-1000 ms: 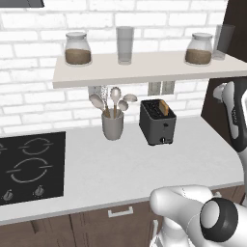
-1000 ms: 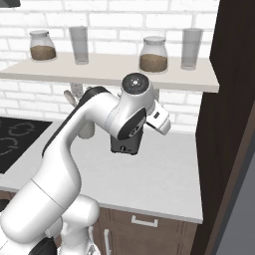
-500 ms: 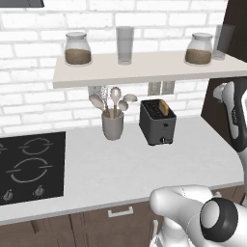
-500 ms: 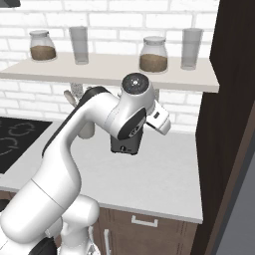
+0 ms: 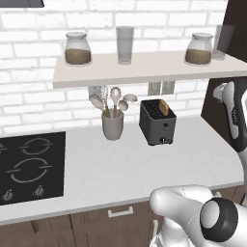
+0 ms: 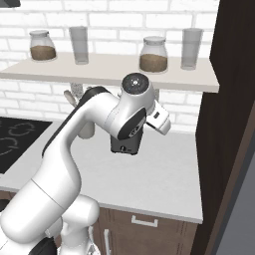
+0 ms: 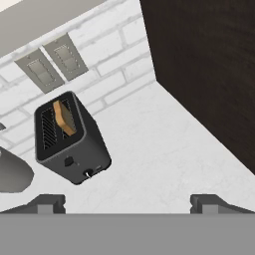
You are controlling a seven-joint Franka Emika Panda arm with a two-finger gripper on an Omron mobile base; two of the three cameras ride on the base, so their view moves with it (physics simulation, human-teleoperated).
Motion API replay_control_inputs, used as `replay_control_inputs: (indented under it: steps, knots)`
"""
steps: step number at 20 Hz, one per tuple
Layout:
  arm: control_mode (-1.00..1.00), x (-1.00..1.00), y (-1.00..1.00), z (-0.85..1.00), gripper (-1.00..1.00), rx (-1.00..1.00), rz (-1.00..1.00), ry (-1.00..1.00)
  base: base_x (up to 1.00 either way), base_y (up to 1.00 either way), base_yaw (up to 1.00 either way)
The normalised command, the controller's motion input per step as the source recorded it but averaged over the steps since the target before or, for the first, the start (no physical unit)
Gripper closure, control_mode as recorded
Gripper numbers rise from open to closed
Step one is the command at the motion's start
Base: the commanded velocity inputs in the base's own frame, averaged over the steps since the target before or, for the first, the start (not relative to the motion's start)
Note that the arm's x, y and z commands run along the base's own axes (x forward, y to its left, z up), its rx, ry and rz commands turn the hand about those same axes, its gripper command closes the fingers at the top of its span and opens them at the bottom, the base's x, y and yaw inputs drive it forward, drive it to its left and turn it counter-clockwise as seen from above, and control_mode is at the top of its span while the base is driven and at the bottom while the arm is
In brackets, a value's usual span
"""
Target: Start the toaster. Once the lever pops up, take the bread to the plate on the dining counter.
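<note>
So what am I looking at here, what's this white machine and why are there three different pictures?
It is a white robot arm in a simulated kitchen. Two pictures come from cameras on its base, behind it to the left and right. The third looks along its hand, whose two dark fingertips stand wide apart, holding nothing. On the white worktop stands a dark toaster with a bread slice sticking up from one slot, a grey cup of utensils beside it, and a black hob to the left. Jars and glasses sit on the shelf above.
</note>
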Motion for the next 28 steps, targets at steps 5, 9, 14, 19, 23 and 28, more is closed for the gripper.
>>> replay_control_inputs:
  steps: [5, 9, 14, 19, 23, 28]
  knots:
    - [-1.00, 0.00, 0.00, 0.00, -1.00, 0.00, 0.00, 0.00, 0.00, 0.00, 0.00]
    - [-1.00, 0.00, 0.00, 0.00, -1.00, 0.00, 0.00, 0.00, 0.00, 0.00, 0.00]
    - [-1.00, 0.00, 0.00, 0.00, -1.00, 0.00, 0.00, 0.00, 0.00, 0.00, 0.00]
    - [-1.00, 0.00, 0.00, 0.00, -1.00, 0.00, 0.00, 0.00, 0.00, 0.00, 0.00]
    - [-1.00, 0.00, 0.00, 0.00, -1.00, 0.00, 0.00, 0.00, 0.00, 0.00, 0.00]
    - [-1.00, 0.00, 0.00, 0.00, -1.00, 0.00, 0.00, 0.00, 0.00, 0.00, 0.00]
